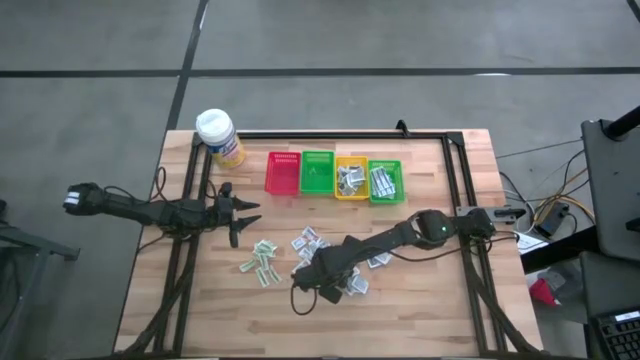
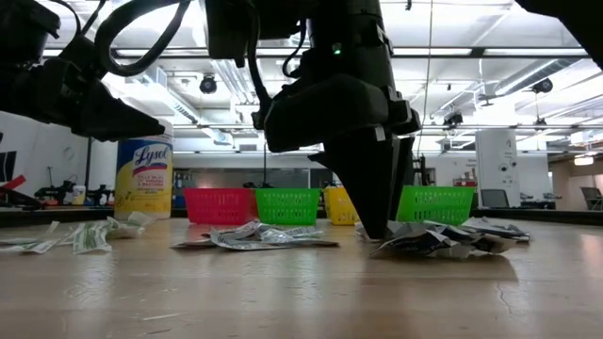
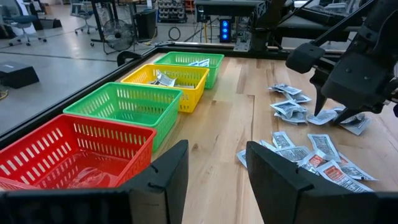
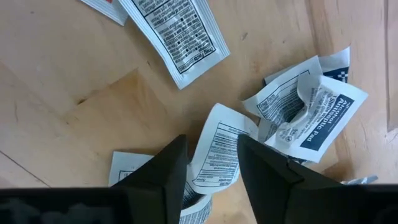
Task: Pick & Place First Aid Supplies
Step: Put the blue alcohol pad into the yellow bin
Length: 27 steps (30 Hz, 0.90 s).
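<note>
High view lets us see the wooden worktop (image 1: 420, 300) with four baskets in a row near its far edge: a red basket (image 1: 283, 173), a green basket (image 1: 317, 172), a yellow basket (image 1: 351, 178) and a second green basket (image 1: 386, 181). The last two already contain some packets. A yellow bottle (image 1: 220, 136) with a white cap stands at the far left corner.

Most first aid supplies (image 1: 262, 261) lie loose in the middle of the worktop, toward its near edge, in a few small groups.

The right hand (image 4: 212, 167) is down on one heap of these packets. Its fingers are a little apart, with a curled white packet (image 4: 219, 149) between them; we cannot tell if they already pinch it.

The left hand (image 3: 214, 174) hovers near the left edge, beside the red basket, fingers spread and holding nothing.
</note>
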Tool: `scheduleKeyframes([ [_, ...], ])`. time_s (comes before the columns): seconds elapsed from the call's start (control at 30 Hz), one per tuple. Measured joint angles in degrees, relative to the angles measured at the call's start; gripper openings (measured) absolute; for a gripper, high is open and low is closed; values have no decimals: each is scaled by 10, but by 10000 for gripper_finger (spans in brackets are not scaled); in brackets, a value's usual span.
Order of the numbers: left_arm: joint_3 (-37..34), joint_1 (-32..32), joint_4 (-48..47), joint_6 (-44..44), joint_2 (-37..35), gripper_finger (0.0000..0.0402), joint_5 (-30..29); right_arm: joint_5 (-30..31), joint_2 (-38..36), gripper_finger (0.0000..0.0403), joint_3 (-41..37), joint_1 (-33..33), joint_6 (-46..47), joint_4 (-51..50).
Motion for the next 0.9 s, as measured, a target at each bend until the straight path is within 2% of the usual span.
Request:
scheduleKeyframes([
  [0.9, 0, 0, 0, 0, 0, 158, 0, -3, 0, 10, 5, -9, -2, -18],
])
